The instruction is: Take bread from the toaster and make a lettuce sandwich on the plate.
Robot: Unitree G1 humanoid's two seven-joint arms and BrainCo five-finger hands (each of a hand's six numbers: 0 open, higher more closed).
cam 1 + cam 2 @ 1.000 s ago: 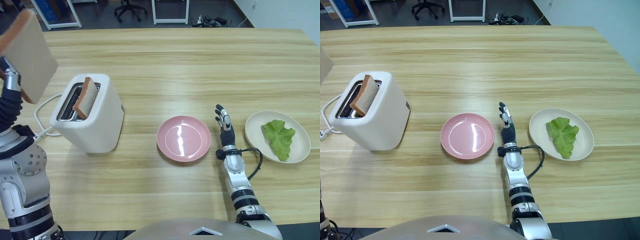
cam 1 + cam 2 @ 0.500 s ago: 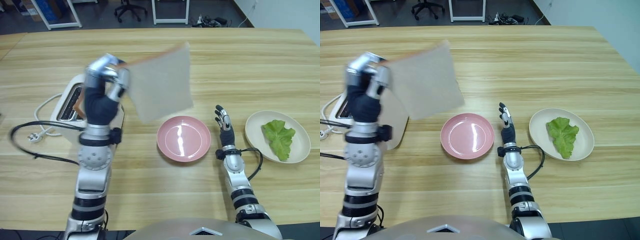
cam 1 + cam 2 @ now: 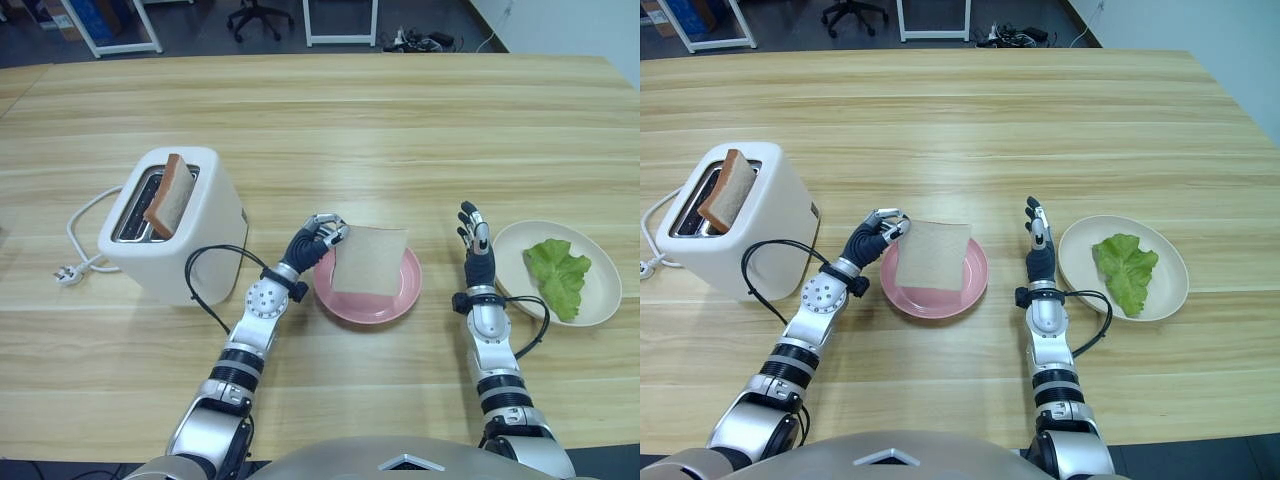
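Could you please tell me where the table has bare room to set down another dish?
The whole far half of the table beyond the toaster and plates is bare, as is the near-left corner before the toaster. It is crowded between the pink plate and the lettuce plate, where the right robot hand stands.

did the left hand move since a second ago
Yes. The left hand swung from above-left of the toaster down to its right, and now holds the bread slice over the pink plate.
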